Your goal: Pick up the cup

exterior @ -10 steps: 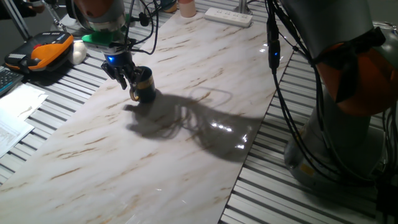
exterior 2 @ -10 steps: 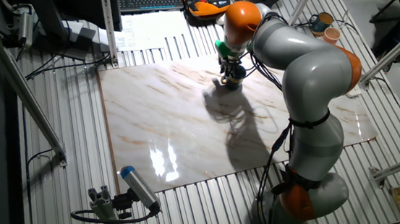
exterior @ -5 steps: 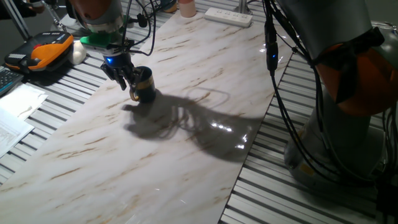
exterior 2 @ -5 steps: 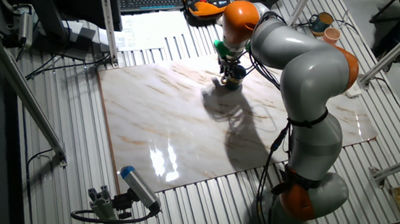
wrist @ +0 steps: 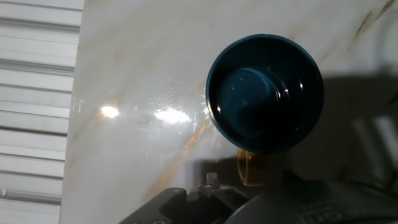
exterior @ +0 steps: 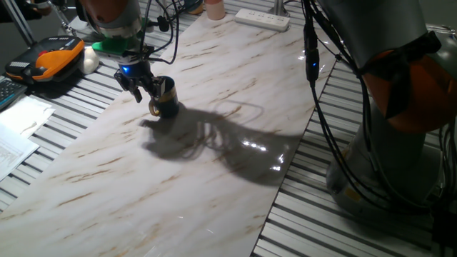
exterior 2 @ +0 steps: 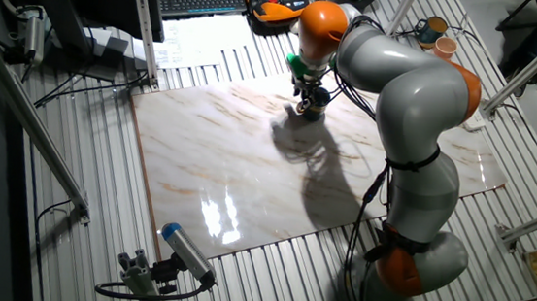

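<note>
The cup (exterior: 166, 97) is a small dark navy mug with a yellow handle (exterior: 153, 108), standing out toward the far left of the marble table (exterior: 214, 185). My gripper (exterior: 149, 95) comes down on its left side, fingers part open at the handle and rim. From the other fixed view the gripper (exterior 2: 307, 99) and the cup (exterior 2: 317, 99) overlap. The hand view looks straight down into the cup (wrist: 265, 93); its handle (wrist: 252, 167) points at the gripper housing (wrist: 249, 202) along the bottom edge. The fingertips themselves are hidden there.
A white power strip (exterior: 262, 18) and a pale pink cup (exterior: 213, 8) sit at the far end. Off the left edge lie an orange-black device (exterior: 50, 57) and papers (exterior: 18, 135). The arm's base (exterior: 400, 107) and its cables stand to the right.
The gripper and the cup have stayed in place over the last second; the cup still stands upright.
</note>
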`<state>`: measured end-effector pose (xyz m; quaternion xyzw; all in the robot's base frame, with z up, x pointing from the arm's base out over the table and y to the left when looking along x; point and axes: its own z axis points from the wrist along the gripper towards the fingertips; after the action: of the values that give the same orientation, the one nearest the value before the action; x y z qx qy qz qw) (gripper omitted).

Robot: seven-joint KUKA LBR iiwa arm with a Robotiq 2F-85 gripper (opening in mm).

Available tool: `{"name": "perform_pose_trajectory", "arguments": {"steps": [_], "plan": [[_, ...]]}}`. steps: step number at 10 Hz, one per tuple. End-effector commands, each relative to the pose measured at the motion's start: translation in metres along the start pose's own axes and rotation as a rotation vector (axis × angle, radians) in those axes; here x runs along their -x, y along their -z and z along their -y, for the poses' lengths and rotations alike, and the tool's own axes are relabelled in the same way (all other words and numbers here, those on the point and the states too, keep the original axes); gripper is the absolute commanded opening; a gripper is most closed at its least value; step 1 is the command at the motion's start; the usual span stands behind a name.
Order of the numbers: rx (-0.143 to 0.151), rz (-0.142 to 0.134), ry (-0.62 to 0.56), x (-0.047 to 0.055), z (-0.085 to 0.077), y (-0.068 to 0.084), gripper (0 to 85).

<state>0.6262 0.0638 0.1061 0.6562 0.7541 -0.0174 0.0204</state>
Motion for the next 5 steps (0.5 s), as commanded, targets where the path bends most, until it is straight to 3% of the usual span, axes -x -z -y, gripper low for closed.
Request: {"name": "perform_pose_trajectory", "arguments": {"steps": [1,5], "plan": [[-0.003,0.003,-0.002,0.0001,-0.0001,-0.0009,51.0],[-0.016,0.014,-0.005,0.0006,-0.0002,-0.0027,51.0]]}}
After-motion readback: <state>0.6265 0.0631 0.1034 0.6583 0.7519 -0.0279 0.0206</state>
